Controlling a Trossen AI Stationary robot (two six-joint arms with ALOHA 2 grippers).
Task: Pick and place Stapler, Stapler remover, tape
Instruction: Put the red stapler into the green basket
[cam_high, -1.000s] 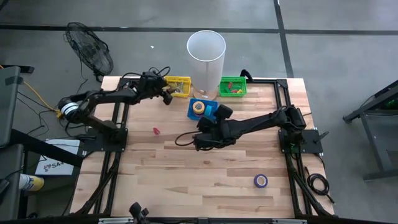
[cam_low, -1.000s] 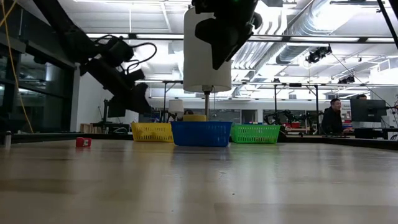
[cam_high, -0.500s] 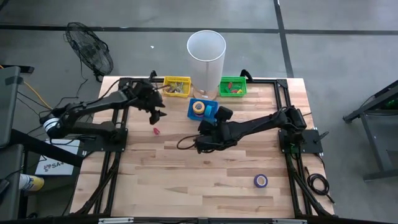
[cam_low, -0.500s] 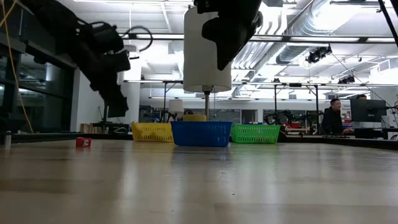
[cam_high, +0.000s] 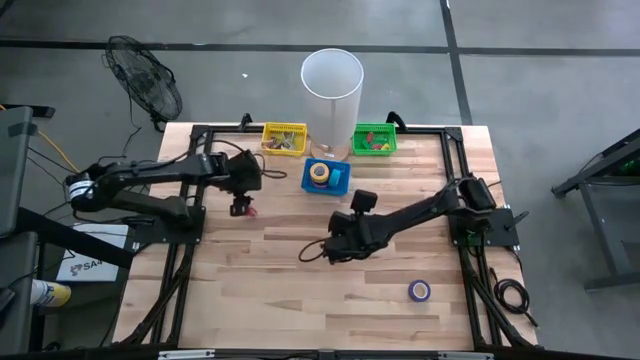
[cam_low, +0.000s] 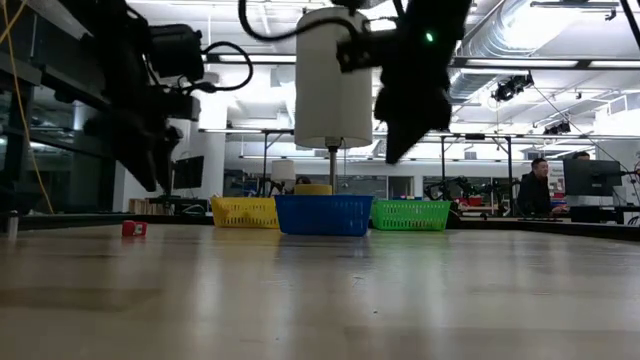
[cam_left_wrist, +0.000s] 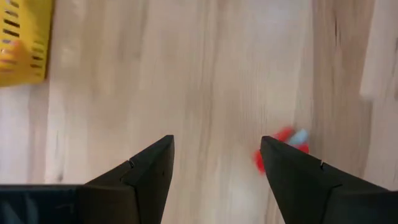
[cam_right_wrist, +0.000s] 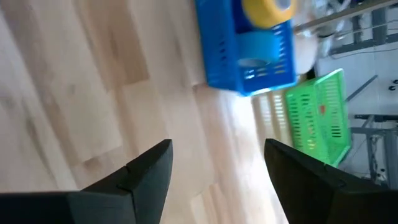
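Note:
A small red stapler remover (cam_high: 251, 210) lies on the wooden table at the left; in the left wrist view the stapler remover (cam_left_wrist: 283, 148) shows just past one finger. My left gripper (cam_high: 239, 207) hovers open over the table beside it, pointing steeply down. A purple tape roll (cam_high: 419, 290) lies flat near the right front. My right gripper (cam_high: 353, 212) hangs open above the table's middle, holding nothing. A yellow tape roll (cam_high: 319, 172) sits in the blue basket (cam_high: 338, 181). The stapler is hidden from these views.
A yellow basket (cam_high: 284, 138), the blue basket and a green basket (cam_high: 374, 140) stand along the far edge, with a tall white cylinder (cam_high: 331, 85) behind them. Black frame rails (cam_high: 455, 160) border the table's sides. Bare wood lies between the two grippers and the front edge.
My left gripper has swung from the yellow basket toward the table's near left, tipped downward and rolled, ending above the red stapler remover. My right gripper has moved toward the near edge and sunk lower. Both stay open. No object has moved.

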